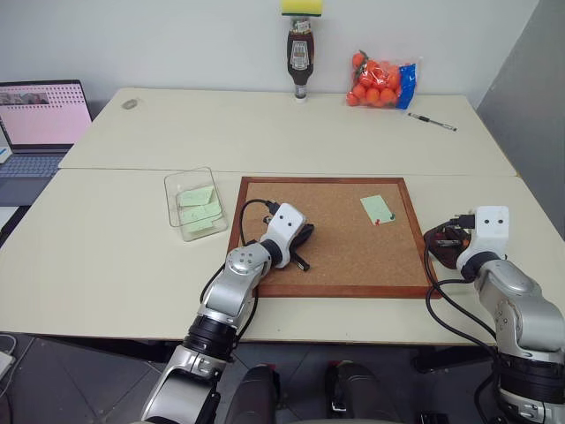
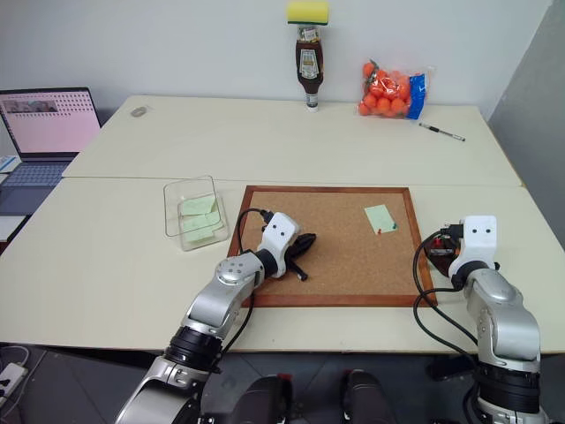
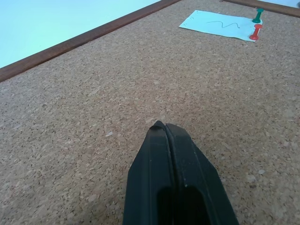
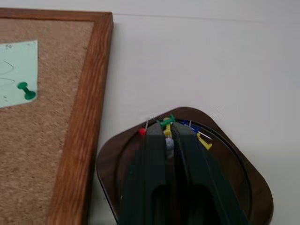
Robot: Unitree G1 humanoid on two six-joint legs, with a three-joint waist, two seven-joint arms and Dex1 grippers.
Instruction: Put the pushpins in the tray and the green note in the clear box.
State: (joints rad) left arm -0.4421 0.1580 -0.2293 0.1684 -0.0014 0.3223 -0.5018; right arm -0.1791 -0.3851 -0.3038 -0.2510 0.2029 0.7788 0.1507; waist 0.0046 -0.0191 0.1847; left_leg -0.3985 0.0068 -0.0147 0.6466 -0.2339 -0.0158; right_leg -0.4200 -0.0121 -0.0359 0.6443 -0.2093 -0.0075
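Maroon and shallow, the tray [image 4: 187,183] is sitting on the table [image 1: 106,256] just off the corkboard's [image 1: 327,234] right edge, near the table's right side, and it is holding a small heap of pushpins [image 4: 180,129] in red, yellow, green and blue. The right claw [image 4: 169,140] is hanging directly over that heap, its fingers parted only by a narrow gap with a pale pin head showing between them; whether it is gripping that pin or letting it go cannot be told. It looks placed there because the tray is the pins' drop point.

One green note [image 1: 377,208] is lying pinned near the corkboard's far right corner. A green pin [image 3: 257,16] and a red pin [image 3: 255,32] are standing in the note's edge, so it is probably staying put until both come out, which is likely why the note is not yet in the box.

The clear box [image 1: 196,202] is resting on the table just beyond the corkboard's left edge, and pale green slips [image 1: 198,208] are already lying inside it, so that half of the job appears partly done.

The left claw [image 3: 165,129] is clenched tight on nothing, its tip pointing low over bare cork near the board's near left area, well apart from the pinned note. It seems to be parked there, close to the box side.

Along the table's far edge are standing a sauce bottle [image 1: 300,62] and a bag of oranges [image 1: 381,81], with a pen [image 1: 433,122] beside them, well clear of the work. A laptop [image 1: 40,132] is sitting off the table's left edge.
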